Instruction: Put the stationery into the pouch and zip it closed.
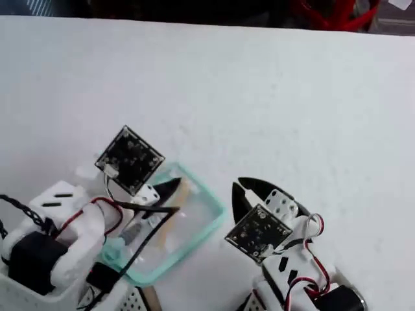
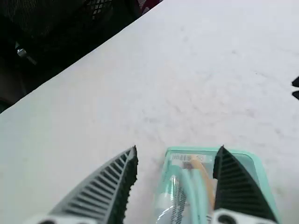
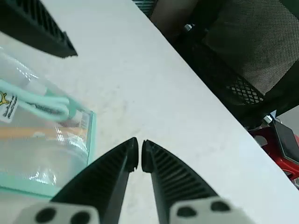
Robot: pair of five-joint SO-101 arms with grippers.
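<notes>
The pouch [image 1: 202,215] lies on the counter [image 1: 272,97] near its front edge, between the two arms, with the stationery [image 2: 189,184] inside it. The left hand [image 2: 177,149] hangs over the pouch; the right hand [image 3: 139,142] sits just beside it, to its right.
</notes>
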